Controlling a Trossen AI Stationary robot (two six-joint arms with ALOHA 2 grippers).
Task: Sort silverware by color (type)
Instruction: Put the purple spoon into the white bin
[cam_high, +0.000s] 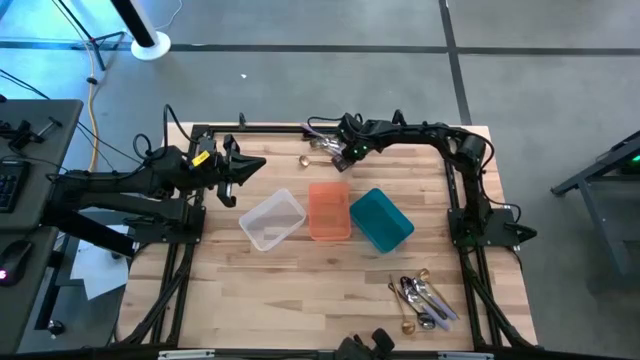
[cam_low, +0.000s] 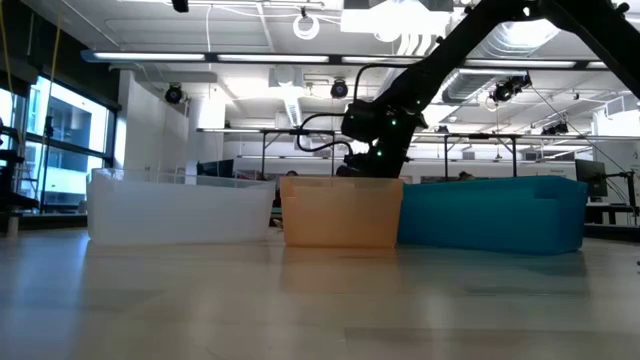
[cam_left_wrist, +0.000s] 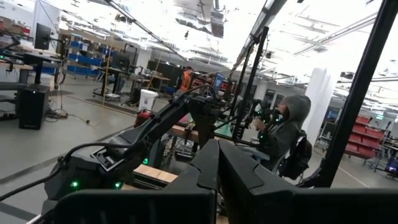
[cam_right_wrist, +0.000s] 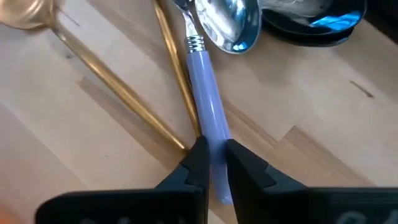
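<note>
— While the right gripper (cam_right_wrist: 213, 163) is low at the far edge of the table (cam_high: 330, 290), what is between its fingers?

— A silver spoon with a pale lilac handle (cam_right_wrist: 208, 106); the fingers are narrow and they pinch the handle. Two gold pieces (cam_right_wrist: 124, 93) lie just beside it on the wood (one handle touches the lilac one).

— And the other silverware?

— A small pile (cam_high: 422, 300) lies near the right front corner, well apart from the clear bin (cam_high: 271, 221), orange bin (cam_high: 329, 211) and teal bin (cam_high: 381, 220).

— The left gripper (cam_high: 240, 170)?

— It waits above the left side, fingers pressed together, holding nothing.
</note>
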